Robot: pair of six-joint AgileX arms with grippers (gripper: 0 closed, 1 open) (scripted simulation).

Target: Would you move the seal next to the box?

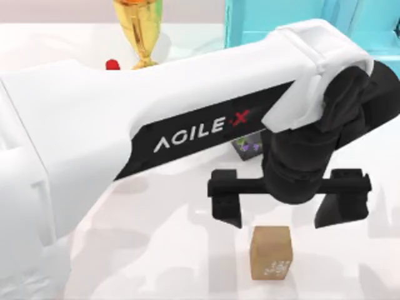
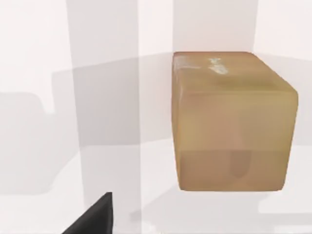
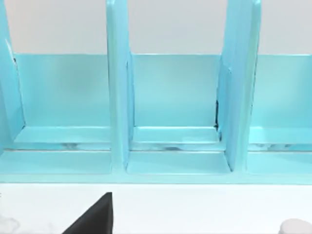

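The seal is a small tan-brown wooden block with pale marks on its near face, standing on the white table near the front, right of the middle. My left arm reaches across from the left, and its left gripper hangs open just behind and above the seal, one finger to each side. In the left wrist view the seal lies close ahead, untouched, with one dark fingertip at the edge. The box is partly in view. The right gripper's fingertip shows far to the side, facing the shelf.
A turquoise shelf unit stands at the back right, its compartments close before the right wrist. A golden trophy and a small red thing are at the back left. The dark flowered box peeks from under the arm.
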